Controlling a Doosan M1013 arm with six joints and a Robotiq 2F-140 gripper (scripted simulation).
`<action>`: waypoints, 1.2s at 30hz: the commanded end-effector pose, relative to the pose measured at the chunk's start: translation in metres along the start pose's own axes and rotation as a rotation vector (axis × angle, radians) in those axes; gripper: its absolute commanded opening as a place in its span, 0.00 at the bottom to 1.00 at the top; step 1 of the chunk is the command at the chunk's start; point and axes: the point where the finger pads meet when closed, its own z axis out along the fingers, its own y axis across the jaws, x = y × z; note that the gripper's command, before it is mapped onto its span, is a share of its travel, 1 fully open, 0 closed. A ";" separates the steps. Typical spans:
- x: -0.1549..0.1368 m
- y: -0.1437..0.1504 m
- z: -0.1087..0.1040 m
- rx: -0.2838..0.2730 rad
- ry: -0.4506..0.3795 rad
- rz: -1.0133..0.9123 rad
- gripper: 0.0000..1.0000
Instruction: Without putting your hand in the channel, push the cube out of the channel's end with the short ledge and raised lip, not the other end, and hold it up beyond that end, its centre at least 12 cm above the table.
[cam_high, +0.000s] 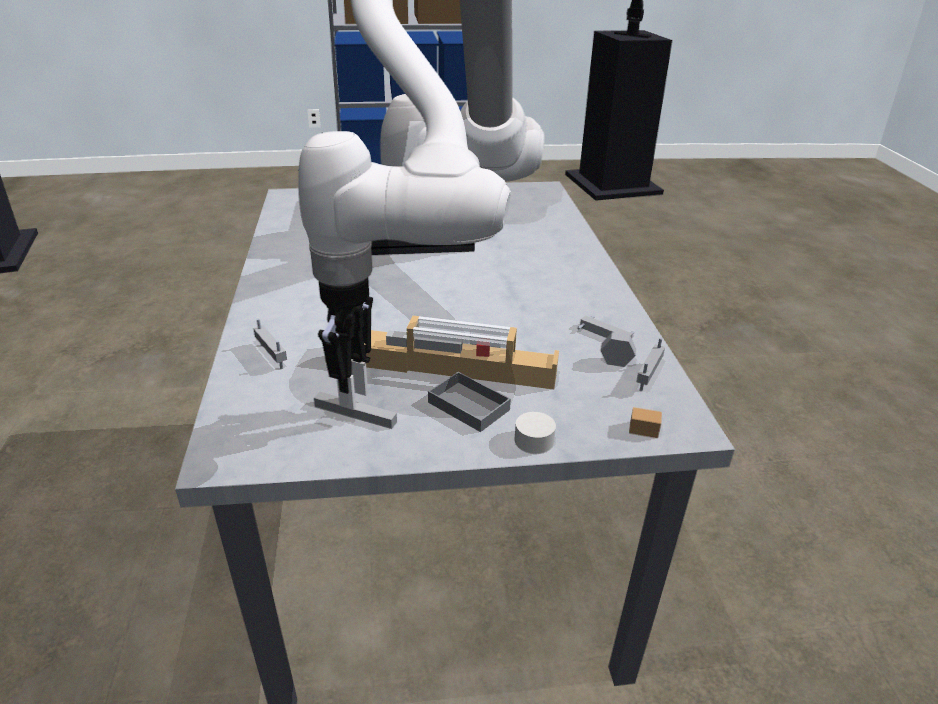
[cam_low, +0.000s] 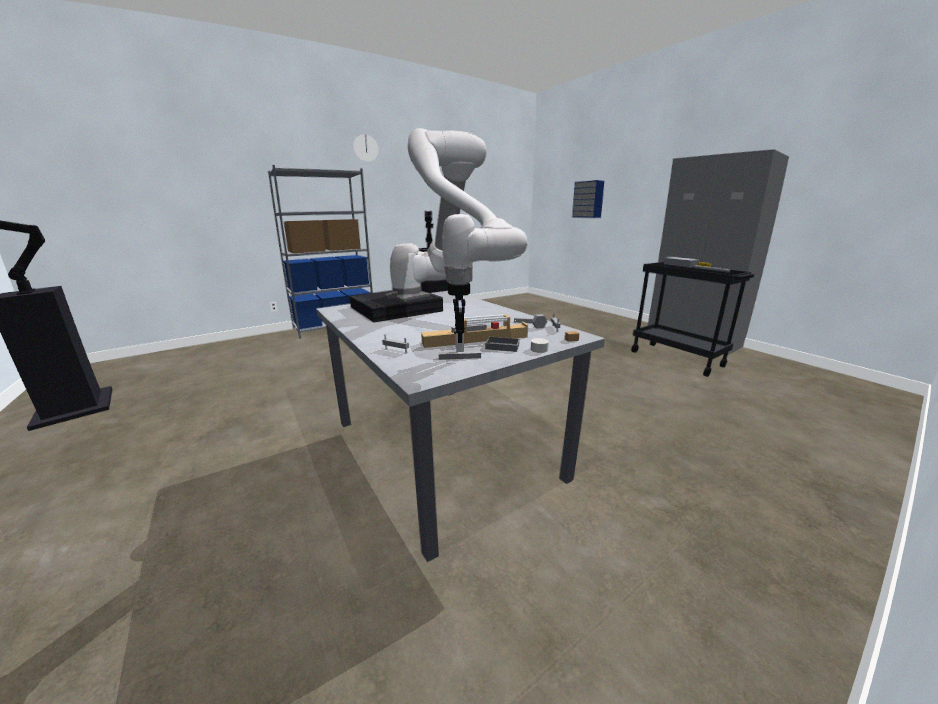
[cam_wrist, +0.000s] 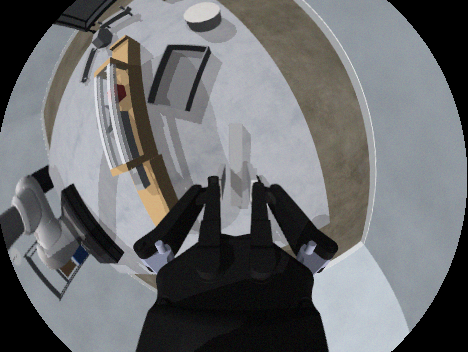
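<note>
At the near side of the worktop (cam_high: 454, 462) (cam_low: 500, 374) (cam_wrist: 270, 110), the jaws (cam_high: 353, 395) (cam_low: 459, 347) point down over a loose grey bar (cam_high: 371, 415) (cam_low: 459, 356) (cam_wrist: 240, 142), partly open by a modest gap, gripping nothing. Contact with the bar is unclear. Its slim, straight, square-edged form probably suits it as a pusher; a central grasp would balance it.

The red cube (cam_high: 482, 349) (cam_low: 494, 325) (cam_wrist: 121, 93) sits inside the wood-coloured channel (cam_high: 534, 367) (cam_low: 439, 337) (cam_wrist: 142, 120), under pale rails, nearer the raised-lip end. A grey length lies in the channel on the cube's other side, perhaps limiting how a tool can enter. The lip may catch the cube on the ledge for lifting. Next seems a squared, secure grip; an off-centre hold could twist the bar. Cube not yet out.
</note>
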 end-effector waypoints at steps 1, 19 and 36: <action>0.000 0.000 0.001 0.000 0.000 0.000 0.23; 0.000 0.000 0.026 0.000 0.000 0.000 0.23; 0.000 0.000 0.026 0.000 0.000 0.000 0.23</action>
